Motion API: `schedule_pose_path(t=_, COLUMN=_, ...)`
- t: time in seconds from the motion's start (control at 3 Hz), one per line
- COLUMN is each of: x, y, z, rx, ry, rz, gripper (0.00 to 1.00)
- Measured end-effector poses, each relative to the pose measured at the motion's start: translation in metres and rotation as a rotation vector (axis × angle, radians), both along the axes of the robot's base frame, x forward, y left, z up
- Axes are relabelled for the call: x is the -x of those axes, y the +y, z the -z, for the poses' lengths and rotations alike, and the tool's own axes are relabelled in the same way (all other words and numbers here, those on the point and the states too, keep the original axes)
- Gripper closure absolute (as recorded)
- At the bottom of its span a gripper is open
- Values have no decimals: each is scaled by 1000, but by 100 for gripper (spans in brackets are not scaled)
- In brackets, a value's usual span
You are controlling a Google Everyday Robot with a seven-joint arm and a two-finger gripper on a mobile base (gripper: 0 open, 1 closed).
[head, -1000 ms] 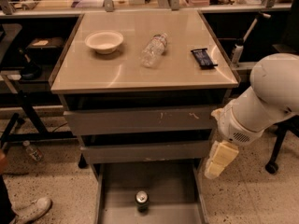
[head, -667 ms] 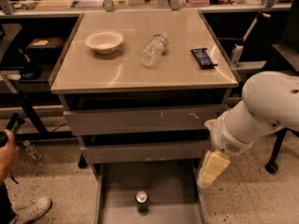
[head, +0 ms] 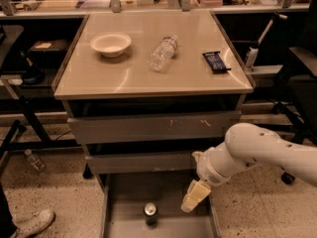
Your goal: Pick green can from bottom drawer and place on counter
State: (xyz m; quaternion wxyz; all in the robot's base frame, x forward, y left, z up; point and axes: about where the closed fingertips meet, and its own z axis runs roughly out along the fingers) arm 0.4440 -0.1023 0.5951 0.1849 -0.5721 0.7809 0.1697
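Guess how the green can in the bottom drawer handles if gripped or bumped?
The green can stands upright on the bottom drawer floor: a side nudge may tip it, then it'd roll. Smooth metal, likely slippery. The gripper hangs to its right.

Inside bottom drawer (head: 128, 198) lies green can (head: 150, 213) — gripper (head: 194, 196) near its right.

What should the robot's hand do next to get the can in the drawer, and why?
Probably move the gripper sideways and slightly down toward the green can. The can stands upright in the open bottom drawer, and the gripper hangs beside it near the drawer's right wall, not touching it.
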Motion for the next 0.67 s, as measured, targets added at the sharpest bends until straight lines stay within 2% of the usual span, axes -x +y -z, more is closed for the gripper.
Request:
schedule_pose_path(t=0.33, x=0, y=0, z=0, rx=0, ry=0, rz=0, gripper=0)
schedule_pose_path(t=0.67, x=2, y=4, z=22, rx=-17, ry=26, rz=-16, gripper=0)
